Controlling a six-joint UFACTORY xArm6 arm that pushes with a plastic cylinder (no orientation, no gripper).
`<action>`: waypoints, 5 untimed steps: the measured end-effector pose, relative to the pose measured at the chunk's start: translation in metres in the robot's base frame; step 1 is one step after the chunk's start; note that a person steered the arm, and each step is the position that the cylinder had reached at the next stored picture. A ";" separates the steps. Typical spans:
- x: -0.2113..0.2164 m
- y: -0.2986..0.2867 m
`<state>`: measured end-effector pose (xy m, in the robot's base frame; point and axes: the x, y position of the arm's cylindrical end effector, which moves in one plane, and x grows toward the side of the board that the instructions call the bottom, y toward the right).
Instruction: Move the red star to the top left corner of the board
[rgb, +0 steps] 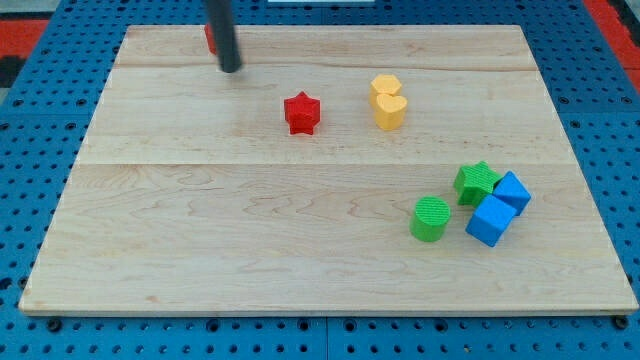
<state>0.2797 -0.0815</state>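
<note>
The red star (301, 113) lies on the wooden board (200, 230), a little above and left of the board's middle. My tip (231, 69) is near the view's top, up and to the left of the red star and apart from it. A second red block (210, 38) sits behind the rod near the board's top edge, mostly hidden; its shape cannot be made out.
Two yellow blocks, one (385, 87) above a heart-shaped one (391, 111), touch each other right of the red star. At the lower right are a green star (477, 181), a green cylinder (431, 218) and a blue cube and a blue triangle.
</note>
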 end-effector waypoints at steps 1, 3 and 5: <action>0.003 0.045; 0.075 0.082; 0.110 0.055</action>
<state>0.3900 -0.0268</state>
